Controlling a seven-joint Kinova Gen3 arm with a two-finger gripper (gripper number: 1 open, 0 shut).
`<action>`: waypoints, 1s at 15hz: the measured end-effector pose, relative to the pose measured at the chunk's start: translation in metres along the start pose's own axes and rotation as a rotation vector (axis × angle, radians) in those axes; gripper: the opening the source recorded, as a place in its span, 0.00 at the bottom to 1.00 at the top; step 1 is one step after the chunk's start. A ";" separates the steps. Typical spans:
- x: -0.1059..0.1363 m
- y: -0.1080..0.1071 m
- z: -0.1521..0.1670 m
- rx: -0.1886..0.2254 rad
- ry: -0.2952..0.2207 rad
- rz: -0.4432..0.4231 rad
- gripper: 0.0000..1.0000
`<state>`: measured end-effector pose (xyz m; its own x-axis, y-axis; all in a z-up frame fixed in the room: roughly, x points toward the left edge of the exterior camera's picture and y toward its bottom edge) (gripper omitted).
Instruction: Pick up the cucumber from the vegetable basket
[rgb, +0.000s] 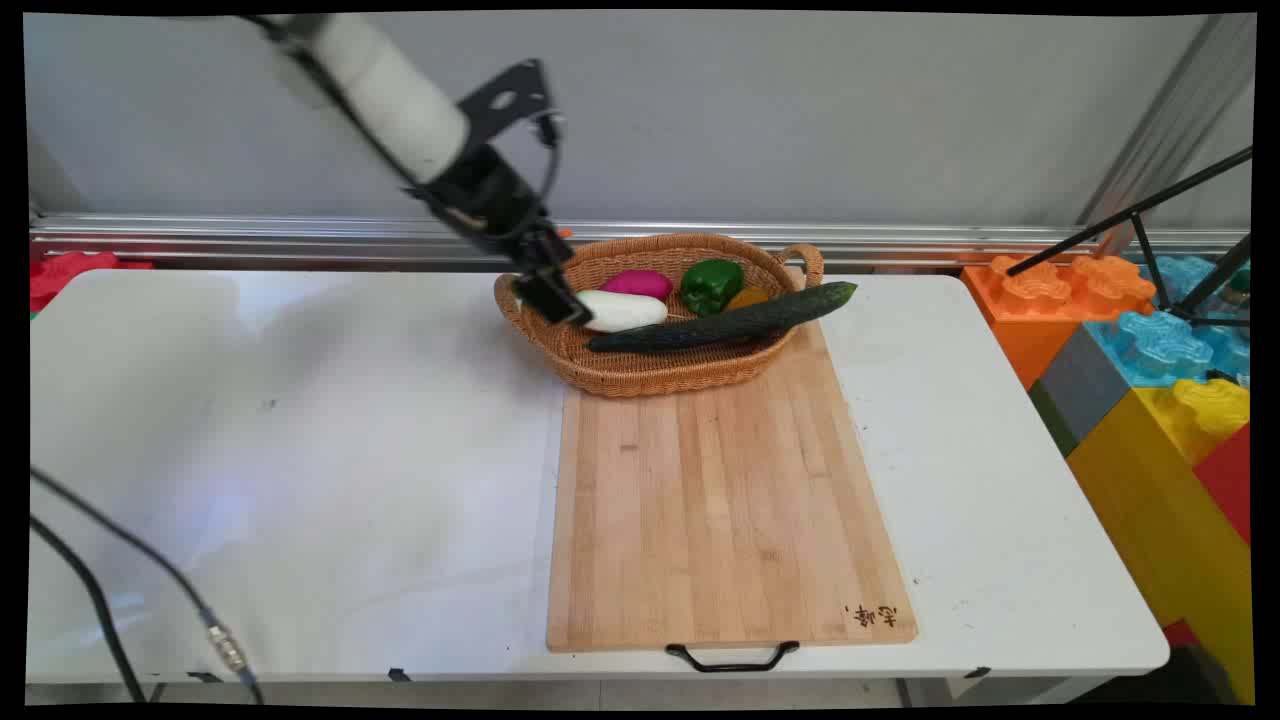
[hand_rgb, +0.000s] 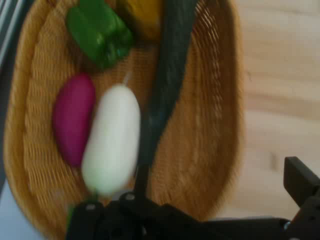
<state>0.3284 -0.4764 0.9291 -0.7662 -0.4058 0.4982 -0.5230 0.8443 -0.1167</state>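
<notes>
Setting: white table (rgb: 300, 450) set against a pale grey wall, with a metal rail running along the table's far edge.
Gripper: black two-finger gripper (rgb: 552, 292) on the white arm, which slants down from the upper left; it hangs at the left end of the basket, right by the white vegetable.
Gripper state: fingers look spread apart in the hand view, one at the lower left and one at the far right, with nothing held between them.
Nearest thing: white vegetable (rgb: 622, 311), long and rounded, lying in the basket with its left end just beside the gripper; whether they touch I cannot tell.
Basket: woven wicker basket (rgb: 650, 375) with a handle at its right end, sitting on the far end of the cutting board.
Beside the white one: magenta vegetable (rgb: 637, 283), lying alongside it on the far side.
Cucumber: long dark green cucumber (rgb: 720, 322), laid along the basket's near side, its right tip sticking out over the rim.
Pepper: green bell pepper (rgb: 711, 285) toward the back of the basket, with a yellow-orange piece (rgb: 747, 297) just to its right, mostly hidden.
Board: wooden cutting board (rgb: 720, 500) running toward the near edge, black handle at its near end, small dark characters in its near right corner.
Right of the table: big toy blocks (rgb: 1150, 400) in orange, blue, yellow, grey and red, and black tripod legs.
Near left: black cables (rgb: 120, 570) crossing the table's corner.
</notes>
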 end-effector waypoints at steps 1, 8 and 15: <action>0.006 -0.002 0.007 0.002 0.005 0.004 1.00; 0.051 -0.020 0.091 -0.001 0.006 0.089 1.00; 0.058 -0.033 0.145 -0.019 -0.024 0.171 1.00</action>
<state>0.2470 -0.5789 0.8372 -0.8522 -0.2640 0.4517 -0.3774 0.9082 -0.1811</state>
